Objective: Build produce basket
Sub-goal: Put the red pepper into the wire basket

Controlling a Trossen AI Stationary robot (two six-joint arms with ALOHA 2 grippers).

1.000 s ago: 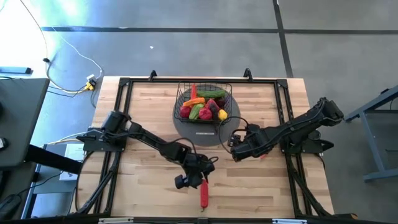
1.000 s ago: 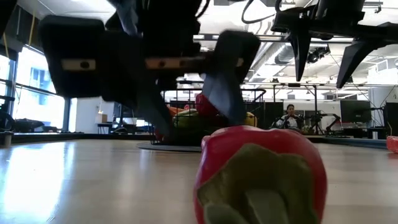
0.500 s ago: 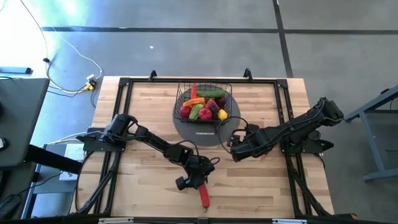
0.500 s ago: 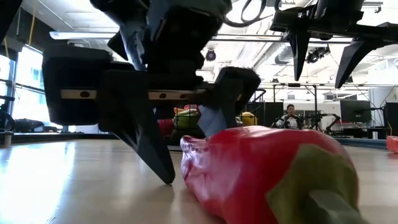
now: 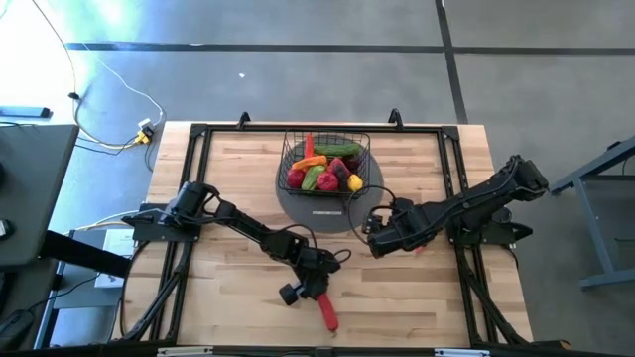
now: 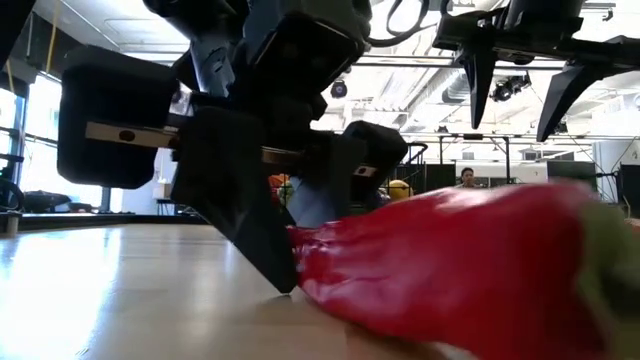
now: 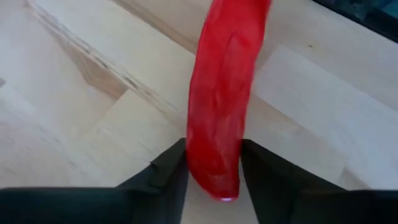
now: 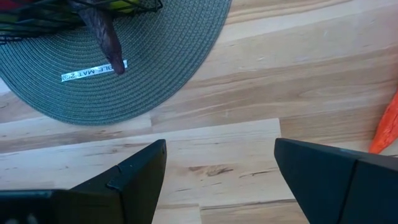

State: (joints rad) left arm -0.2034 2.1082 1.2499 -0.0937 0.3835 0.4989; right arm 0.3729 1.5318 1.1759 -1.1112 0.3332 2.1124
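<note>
A long red pepper [image 5: 326, 313] lies on its side on the wood near the table's near edge; it fills the low view [image 6: 450, 270]. My left gripper [image 5: 310, 288] is down at the table and shut on the pepper's narrow end. The black wire basket [image 5: 288, 159] stands on a round grey mat [image 5: 327, 210] at the far middle, filled with red, green, orange and yellow produce. My right gripper [image 5: 375, 230] hangs open above the wood just beyond the mat's near right rim, touching nothing. My left gripper [image 7: 213, 146] pinches the red pepper's pointed narrow end [image 7: 214, 168] between its two fingers, one finger [image 7: 168, 174] on each side. The fingers slant down from the far left and lie along the pepper's length. The pepper rests on the table [image 6: 330, 290].
In the right wrist view a dark purple piece [image 8: 106, 34] pokes out over the basket's rim [image 8: 124, 7] above the mat [image 8: 143, 68], and an orange piece [image 8: 385, 127] lies on the wood beside my right gripper [image 8: 221, 146]. Black frame rails run along the table's edges. A person sits far behind the table [image 6: 467, 180].
My left gripper has come down toward the table's near edge until its fingers stand on either side of the red pepper's narrow end. The pepper has turned on the table: its stem end has swung toward the right while the narrow end stayed between the fingers.
</note>
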